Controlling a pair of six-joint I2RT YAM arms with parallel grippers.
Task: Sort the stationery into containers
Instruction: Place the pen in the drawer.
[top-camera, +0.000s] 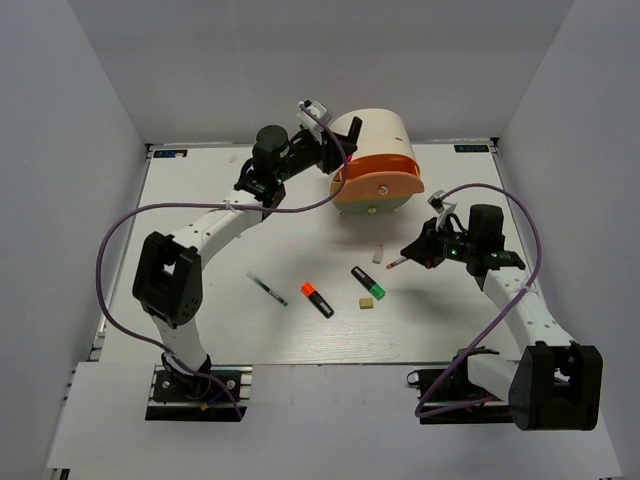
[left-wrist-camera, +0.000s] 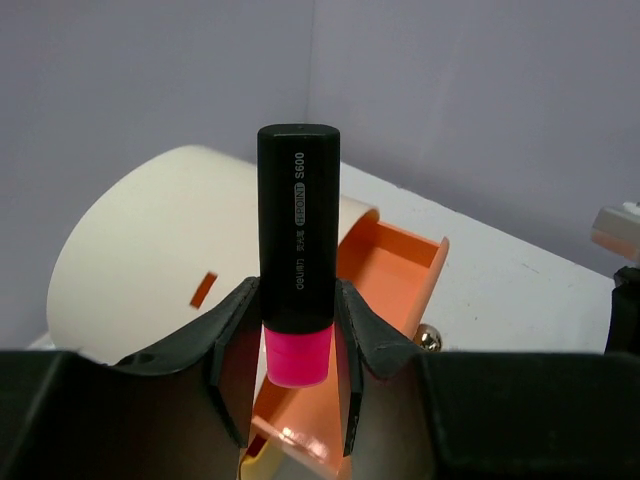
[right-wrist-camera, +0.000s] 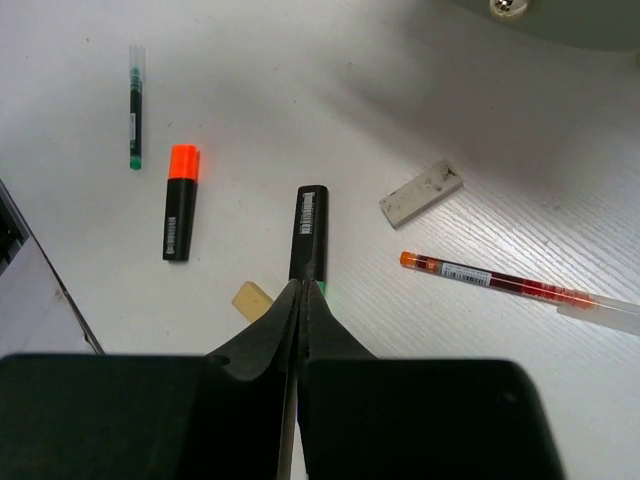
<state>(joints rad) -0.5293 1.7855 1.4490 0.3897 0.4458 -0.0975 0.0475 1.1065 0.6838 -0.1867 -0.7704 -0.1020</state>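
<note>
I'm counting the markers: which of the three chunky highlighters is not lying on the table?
The pink-ended highlighter: the left gripper holds it near the open orange drawer. The orange-ended highlighter and green-ended highlighter lie on the table.

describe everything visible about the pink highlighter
The pink highlighter is short, with a glossy black plastic-looking barrel, white S600 print and a pink end. In the left wrist view it stands upright, pink end down, clamped between the left hand's fingers; nothing else touches it. The open orange drawer lies behind.
</note>
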